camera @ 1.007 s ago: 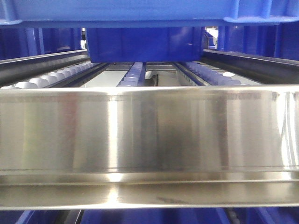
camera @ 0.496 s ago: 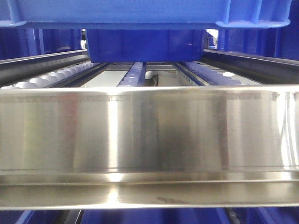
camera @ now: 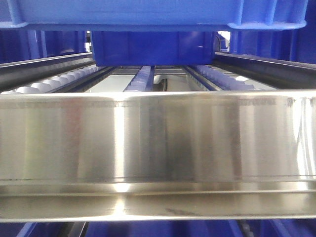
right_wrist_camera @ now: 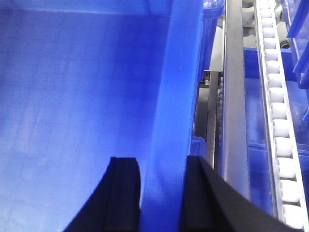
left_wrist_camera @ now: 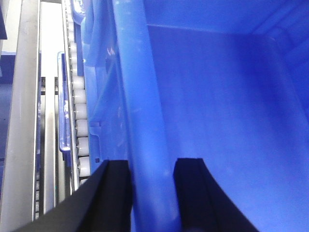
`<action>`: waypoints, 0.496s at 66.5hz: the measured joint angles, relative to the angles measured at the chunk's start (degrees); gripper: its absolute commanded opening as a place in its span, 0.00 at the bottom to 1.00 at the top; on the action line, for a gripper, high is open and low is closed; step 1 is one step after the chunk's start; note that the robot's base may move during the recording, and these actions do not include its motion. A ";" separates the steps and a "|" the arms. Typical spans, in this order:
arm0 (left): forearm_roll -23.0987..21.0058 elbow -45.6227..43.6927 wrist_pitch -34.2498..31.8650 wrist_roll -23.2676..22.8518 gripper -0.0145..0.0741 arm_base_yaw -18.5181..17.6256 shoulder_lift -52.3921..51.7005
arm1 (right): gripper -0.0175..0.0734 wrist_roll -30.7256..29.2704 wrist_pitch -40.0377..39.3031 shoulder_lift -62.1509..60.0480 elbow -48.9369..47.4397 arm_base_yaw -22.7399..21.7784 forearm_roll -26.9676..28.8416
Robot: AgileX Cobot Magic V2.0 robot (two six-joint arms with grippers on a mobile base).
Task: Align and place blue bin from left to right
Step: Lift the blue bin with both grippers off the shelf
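The blue bin hangs across the top of the front view, above the roller lanes, showing only its underside and thick rim. In the left wrist view my left gripper is shut on the bin's left rim, one black finger outside the wall and one inside. In the right wrist view my right gripper is shut the same way on the right rim. The bin's inside looks empty.
A shiny steel rail fills the foreground across the front view. Behind it run lanes of white rollers, with a second, darker blue bin at their far end. Roller tracks and steel rails flank the held bin.
The bin's rim has shifted slightly in the front view and now sits level, with both corners showing. Over the last half second it has barely moved.
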 measured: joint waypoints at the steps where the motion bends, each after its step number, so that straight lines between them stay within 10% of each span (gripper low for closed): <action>1: 0.00 0.00 0.00 0.00 0.04 0.00 0.00 | 0.11 0.00 0.00 0.00 0.00 0.00 0.00; 33: 0.00 0.00 0.00 0.00 0.04 0.00 0.00 | 0.11 0.00 0.00 0.00 0.00 0.00 0.00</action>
